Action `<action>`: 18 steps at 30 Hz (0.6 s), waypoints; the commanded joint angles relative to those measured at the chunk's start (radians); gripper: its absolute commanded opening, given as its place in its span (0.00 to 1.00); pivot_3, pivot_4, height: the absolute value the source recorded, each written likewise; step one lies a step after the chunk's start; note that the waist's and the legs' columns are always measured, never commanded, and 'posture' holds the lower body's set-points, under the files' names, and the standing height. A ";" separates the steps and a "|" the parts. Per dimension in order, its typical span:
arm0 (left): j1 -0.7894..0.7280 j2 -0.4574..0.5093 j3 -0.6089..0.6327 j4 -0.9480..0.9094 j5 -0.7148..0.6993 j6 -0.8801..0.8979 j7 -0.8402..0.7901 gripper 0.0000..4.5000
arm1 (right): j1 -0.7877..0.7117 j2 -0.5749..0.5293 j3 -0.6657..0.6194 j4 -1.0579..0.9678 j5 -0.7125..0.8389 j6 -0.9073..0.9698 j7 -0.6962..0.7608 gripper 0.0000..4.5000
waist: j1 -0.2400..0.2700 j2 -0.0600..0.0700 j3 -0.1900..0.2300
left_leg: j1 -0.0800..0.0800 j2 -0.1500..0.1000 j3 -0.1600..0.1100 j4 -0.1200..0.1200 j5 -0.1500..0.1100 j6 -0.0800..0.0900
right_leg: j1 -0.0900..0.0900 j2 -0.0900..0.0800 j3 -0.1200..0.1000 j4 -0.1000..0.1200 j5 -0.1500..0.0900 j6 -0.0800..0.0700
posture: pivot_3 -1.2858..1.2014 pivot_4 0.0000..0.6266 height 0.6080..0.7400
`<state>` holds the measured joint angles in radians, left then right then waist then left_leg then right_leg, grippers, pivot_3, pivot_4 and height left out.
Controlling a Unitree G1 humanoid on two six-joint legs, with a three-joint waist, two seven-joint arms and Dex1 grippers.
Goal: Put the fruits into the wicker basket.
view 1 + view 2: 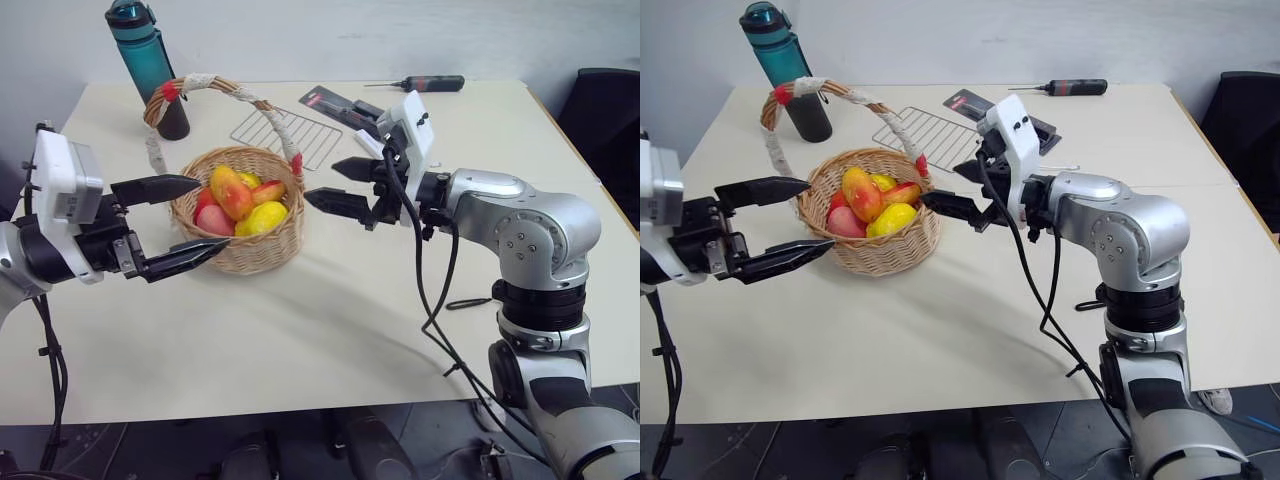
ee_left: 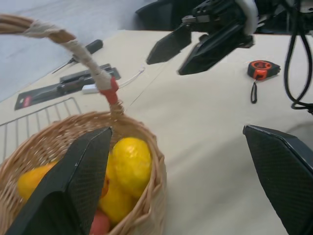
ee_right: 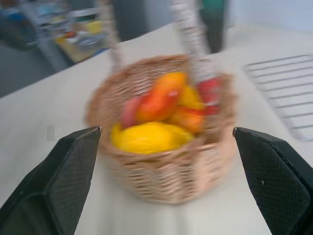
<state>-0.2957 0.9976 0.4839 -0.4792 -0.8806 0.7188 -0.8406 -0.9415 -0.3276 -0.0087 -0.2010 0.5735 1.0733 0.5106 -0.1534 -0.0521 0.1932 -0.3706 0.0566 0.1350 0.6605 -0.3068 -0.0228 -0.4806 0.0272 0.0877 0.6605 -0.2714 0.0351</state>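
The wicker basket [image 1: 240, 225] stands on the pale counter [image 1: 330, 320] between the 2 tools. The left tool [image 1: 185, 222] sits at the basket's left rim, its 2 black fingers spread wide and holding nothing; one finger reaches over the rim and the other lies along the outside wall, though contact cannot be judged. The right tool [image 1: 338, 186] hangs just beside the basket's right side, a little apart from it, its fingers also spread wide and empty.

The fruits [image 1: 240, 200] are all piled inside the basket: a yellow-orange mango [image 1: 231, 192] with a red blush on top, a yellow lemon [image 1: 262, 218] at the front, a reddish piece [image 1: 214, 220] at the left, another red-yellow piece [image 1: 268, 191] at the right, and a yellow bit behind. That looks like 5 or 6 pieces; the lower ones are hidden by those above, so the count is unsure.

Behind the basket are 1 teal bottle [image 1: 145, 60], partly behind the cloth-wrapped handle [image 1: 200, 90], 1 wire rack [image 1: 290, 135], 1 flat dark package [image 1: 340, 105] and 1 screwdriver [image 1: 425, 83]. In the left wrist view, 1 orange-and-black tape measure [image 2: 263, 69] lies on the counter.
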 commanded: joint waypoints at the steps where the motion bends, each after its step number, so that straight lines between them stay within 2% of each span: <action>1: -0.023 0.002 -0.005 -0.001 0.006 -0.026 -0.004 1.00 | -0.027 0.086 0.052 0.068 -0.094 -0.135 -0.089 0.99 | -0.005 0.000 0.000 | 0.000 0.000 0.000 -0.001 0.000 -0.001 | 0.000 0.001 0.000 0.000 0.000 0.000 | 0.52 0.24 1.00; 9: -0.025 0.013 -0.013 -0.003 0.007 -0.033 -0.017 1.00 | -0.061 0.252 0.114 0.328 -0.253 -0.405 -0.165 0.99 | -0.012 0.000 0.000 | -0.001 0.000 0.000 -0.002 0.000 -0.001 | -0.001 0.000 0.000 -0.001 0.000 -0.001 | 0.52 0.24 1.00; 12: -0.014 0.010 -0.002 -0.010 0.008 -0.033 -0.016 1.00 | -0.071 0.276 0.111 0.398 -0.277 -0.477 -0.156 0.86 | -0.011 0.000 0.000 | -0.001 0.000 0.000 -0.002 0.000 -0.001 | -0.001 0.000 0.000 -0.001 0.000 -0.001 | 0.52 0.24 1.00; 18: 0.001 0.006 0.007 -0.019 0.011 -0.036 -0.012 1.00 | -0.050 0.283 0.116 0.398 -0.293 -0.529 -0.121 0.41 | -0.012 0.000 0.000 | -0.001 0.000 0.000 -0.002 0.000 -0.001 | -0.001 0.000 0.000 0.000 0.000 -0.001 | 0.52 0.24 1.00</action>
<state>-0.2969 0.9971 0.4539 -0.4707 -0.8720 0.7064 -0.8527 -0.9886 -0.0511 0.1112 0.2391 0.2769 0.5747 0.3730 -0.1656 -0.0521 0.1932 -0.3714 0.0570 0.1349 0.6587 -0.3064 -0.0236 -0.4815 0.0269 0.0872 0.6602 -0.2714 0.0346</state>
